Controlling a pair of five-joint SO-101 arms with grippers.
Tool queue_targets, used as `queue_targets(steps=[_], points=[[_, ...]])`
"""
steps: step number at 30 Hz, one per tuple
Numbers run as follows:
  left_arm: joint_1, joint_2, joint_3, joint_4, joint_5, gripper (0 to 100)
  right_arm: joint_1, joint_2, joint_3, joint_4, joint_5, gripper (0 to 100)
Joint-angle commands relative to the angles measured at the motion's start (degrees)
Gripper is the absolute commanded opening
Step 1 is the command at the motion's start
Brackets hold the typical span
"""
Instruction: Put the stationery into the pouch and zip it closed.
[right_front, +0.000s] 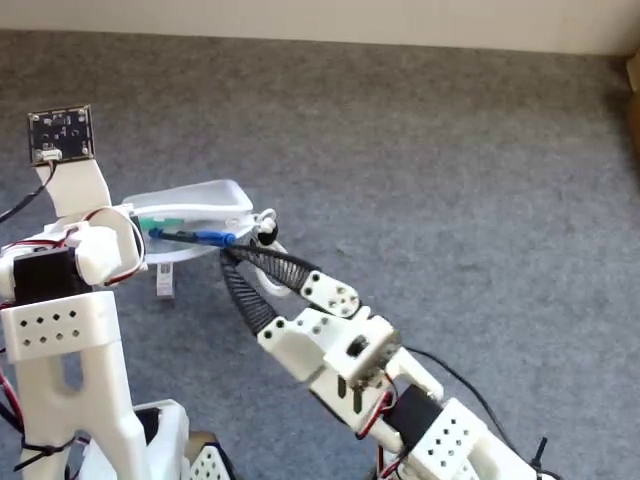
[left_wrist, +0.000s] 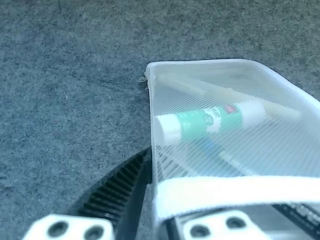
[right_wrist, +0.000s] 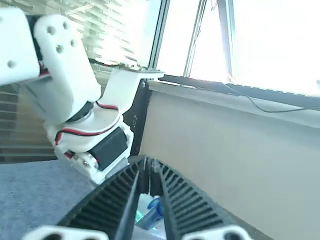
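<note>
A see-through mesh pouch (right_front: 200, 203) hangs just above the grey carpet at the left. Inside lie a green-and-white glue stick (left_wrist: 210, 122), a blue pen (right_front: 205, 238) and pale sticks. My left gripper (left_wrist: 150, 182) is shut on the pouch (left_wrist: 250, 155) at its white zipper band (left_wrist: 225, 192); one black finger (left_wrist: 120, 195) shows beside the mesh. My right gripper (right_front: 228, 258) comes in from the lower right and is shut at the pouch's zipper edge, next to a white pull ring (right_front: 265, 229). In the right wrist view its fingers (right_wrist: 125, 195) meet tip to tip.
Grey carpet (right_front: 450, 170) stretches wide to the right and back. A small white tag hangs from the pouch's near edge. The left arm's white body (right_front: 65, 340) stands at the near left. A wall base (right_front: 330, 20) runs along the back.
</note>
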Motion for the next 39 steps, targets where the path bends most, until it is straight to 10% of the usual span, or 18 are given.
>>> queue_targets(steps=[1,24,39], points=[[-1.0,0.1,0.0,0.1,-0.2,1,2.2,-2.1,-1.5,-2.2,0.6,0.5],[-1.0,0.1,0.0,0.1,-0.2,1,1.1,39.3,-13.1,-6.5,1.1,0.5],[-1.0,0.0,3.3,-4.0,-0.3,1,1.1,28.1,-14.5,10.9,0.9,0.5]])
